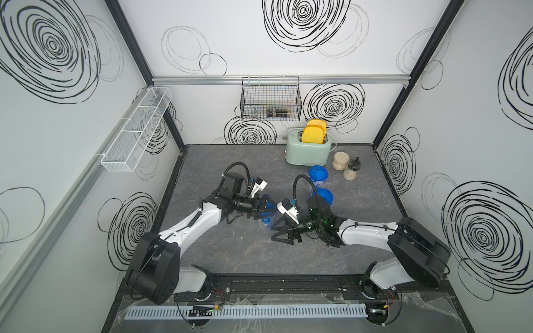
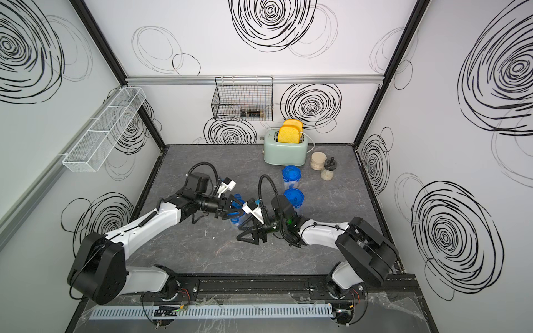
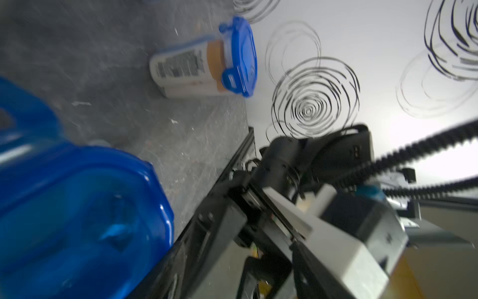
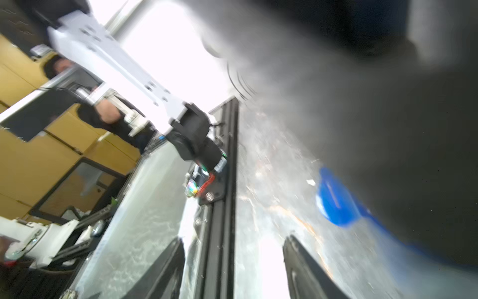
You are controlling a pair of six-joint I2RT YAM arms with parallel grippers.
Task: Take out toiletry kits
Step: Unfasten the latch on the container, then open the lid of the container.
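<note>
left gripper (image 1: 264,208) at centre of table (image 1: 219,248), jaws open above a blue lid (image 1: 270,205); not clamped on it. right gripper (image 1: 273,233) at its 5 o'clock, jaws apart, empty. two blue-lidded containers (image 1: 318,174) at 2 o'clock of centre. toaster (image 1: 308,150) and two jars (image 1: 341,163) at 1 o'clock.

Both arms stretch inward and low. The left gripper (image 1: 264,207) nearly meets the right gripper (image 1: 273,233), whose jaws stand apart, empty.
</note>
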